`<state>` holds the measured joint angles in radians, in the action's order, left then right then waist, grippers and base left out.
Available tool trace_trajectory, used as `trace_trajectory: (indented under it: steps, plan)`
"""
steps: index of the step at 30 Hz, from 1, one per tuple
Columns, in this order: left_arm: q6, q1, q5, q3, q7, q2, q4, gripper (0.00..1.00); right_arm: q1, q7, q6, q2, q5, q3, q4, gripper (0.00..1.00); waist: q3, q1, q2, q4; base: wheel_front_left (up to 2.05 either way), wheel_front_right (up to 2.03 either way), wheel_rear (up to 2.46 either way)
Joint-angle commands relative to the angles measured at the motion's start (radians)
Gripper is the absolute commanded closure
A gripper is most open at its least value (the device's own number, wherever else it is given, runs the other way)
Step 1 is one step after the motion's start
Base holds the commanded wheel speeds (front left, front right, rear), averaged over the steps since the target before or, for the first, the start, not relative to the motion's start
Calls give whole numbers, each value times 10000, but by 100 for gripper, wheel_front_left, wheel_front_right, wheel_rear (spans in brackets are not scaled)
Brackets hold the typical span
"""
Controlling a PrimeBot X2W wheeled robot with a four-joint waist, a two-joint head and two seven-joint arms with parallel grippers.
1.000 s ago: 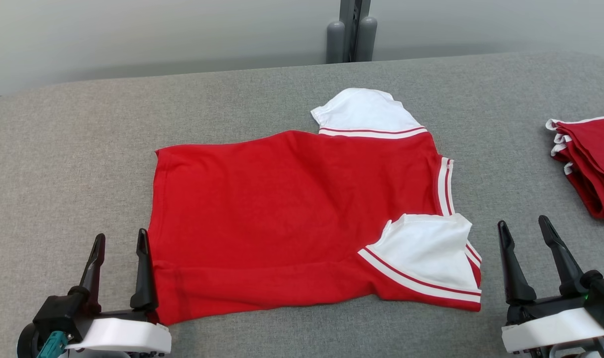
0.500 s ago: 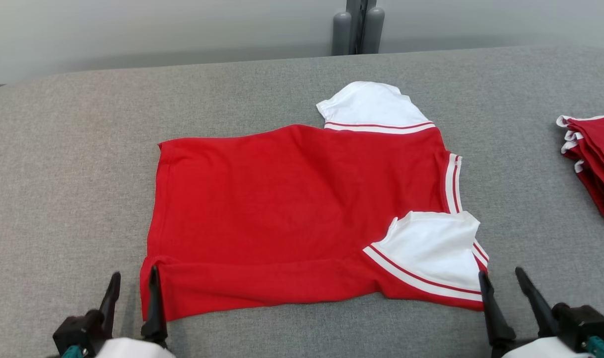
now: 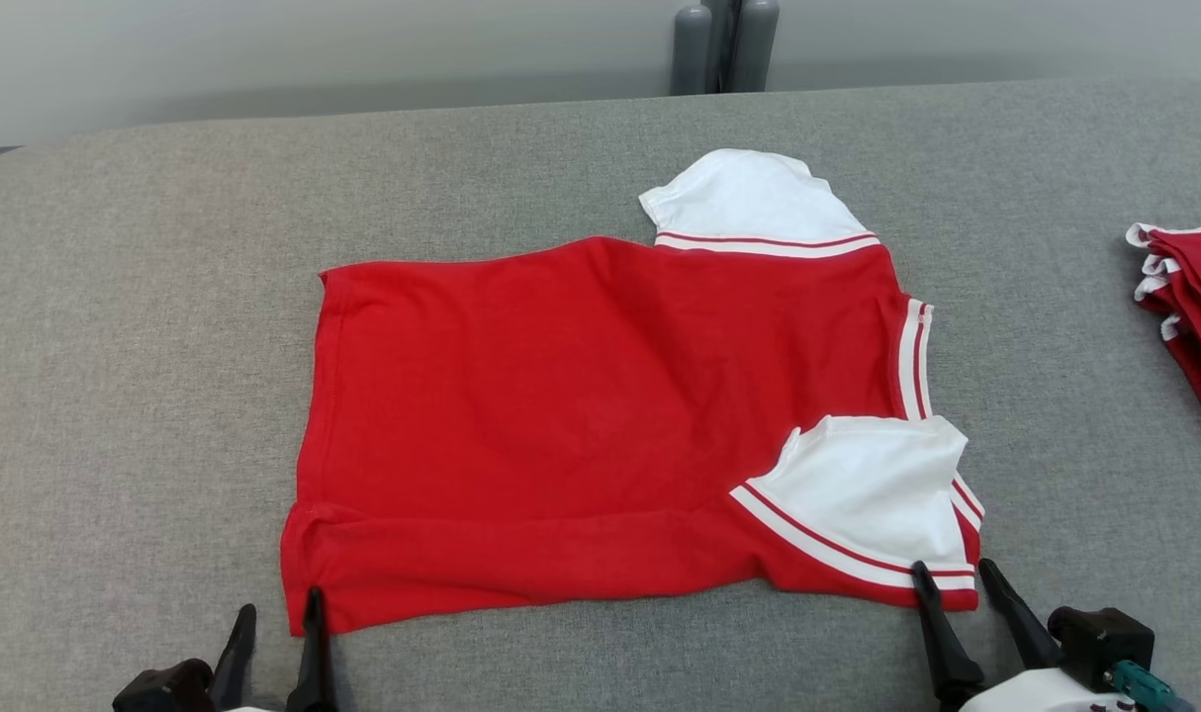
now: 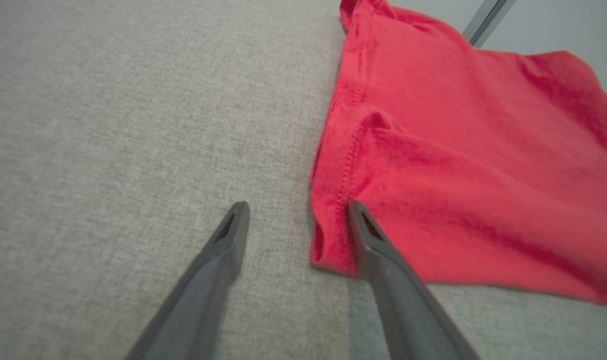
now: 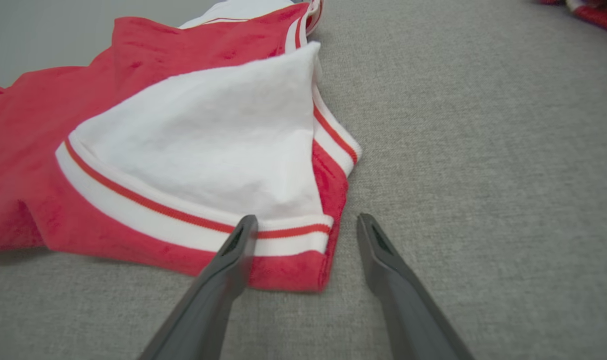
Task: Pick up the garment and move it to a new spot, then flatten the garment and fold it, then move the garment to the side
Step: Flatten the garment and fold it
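The garment [image 3: 600,415] lies spread at mid-table [image 3: 145,297]. Treat it as soft, light and limp. Both jaws stand wide and empty: left gripper [image 3: 280,600] at the near hem [image 3: 309,593] corner, right gripper [image 3: 953,565] at the near sleeve [image 3: 868,494]. Pinch all layers there.

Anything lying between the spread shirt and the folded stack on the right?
No, the head view shows bare grey table between the shirt and the folded stack.

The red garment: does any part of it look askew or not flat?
Yes. The near white sleeve is folded back onto the garment, while the far sleeve sticks out. The left hem corner is bunched into a ridge.
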<state>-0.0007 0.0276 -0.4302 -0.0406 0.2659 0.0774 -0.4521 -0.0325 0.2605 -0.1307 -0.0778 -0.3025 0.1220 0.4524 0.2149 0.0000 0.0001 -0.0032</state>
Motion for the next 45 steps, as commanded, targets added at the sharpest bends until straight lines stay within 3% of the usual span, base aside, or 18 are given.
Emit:
trace_trajectory:
  steps: [1, 2, 3, 4, 6, 14, 23, 32, 39, 40, 41, 42, 45]
  plan:
    - [-72, -114, -85, -68, -83, -50, -273, 0, -115, 7, -2, -47, -108, 61, 159, 0, 3, 0, -1, 1, 0, 0, 0]
    - [-90, -175, -138, -88, -86, -65, -410, 1, -174, 7, -2, -63, -160, 81, 230, 0, 7, 0, -1, 6, 0, 0, 0]
    - [-130, -238, -196, -85, -94, -79, -523, 85, -231, -4, -2, -68, -255, 132, 284, 33, 13, 0, -1, 10, 0, 0, 0]
    - [-145, -313, -182, -126, -98, -83, -632, 100, -284, -3, -2, -72, -368, 221, 352, 55, 16, 0, -1, 9, 0, 0, 0]
    - [-215, -446, -114, -206, -97, -71, -765, 100, -391, 4, -2, -154, -502, 294, 389, 100, 23, 0, -1, 12, 0, 0, 0]
    - [-181, -549, 352, -168, -28, 379, -232, 100, -368, 31, -2, -493, -919, 189, -423, 100, -37, 0, -1, 19, 0, 0, 0]
    - [79, 494, 471, -224, -652, 820, 1485, 100, 1085, -727, 0, -437, -903, -495, -2119, 100, -168, 0, -1, 68, 0, 0, 0]
    - [404, 1991, 97, -222, -1643, 756, 2974, 100, 2797, -1540, 0, -34, -730, -1278, -3285, 100, -649, 0, -1, -19, 0, 0, 0]
    - [510, 2502, 71, -421, -1898, 660, 3287, 100, 3129, -1803, 0, 115, -567, -1420, -3361, 100, -848, 0, -1, -61, 0, 0, 0]
    - [477, 2482, 37, -469, -1904, 615, 3257, 59, 3075, -1823, 0, 127, -532, -1416, -3331, 76, -868, 0, -1, -72, 0, 0, 0]
    - [463, 2441, 26, -530, -1936, 581, 3195, 0, 2990, -1860, 0, 136, -483, -1411, -3295, 51, -888, 0, -1, -85, 0, 0, 0]
    - [451, 2352, 96, -604, -1921, 574, 3166, 0, 2883, -1856, 0, 144, -415, -1391, -3281, 0, -893, 0, -1, -97, 0, 0, 0]
    - [469, 1907, 257, -768, -1687, 495, 3275, 0, 2320, -1537, -2, 120, -129, -1429, -3500, 0, -858, 0, -1, -157, 0, 0, 0]
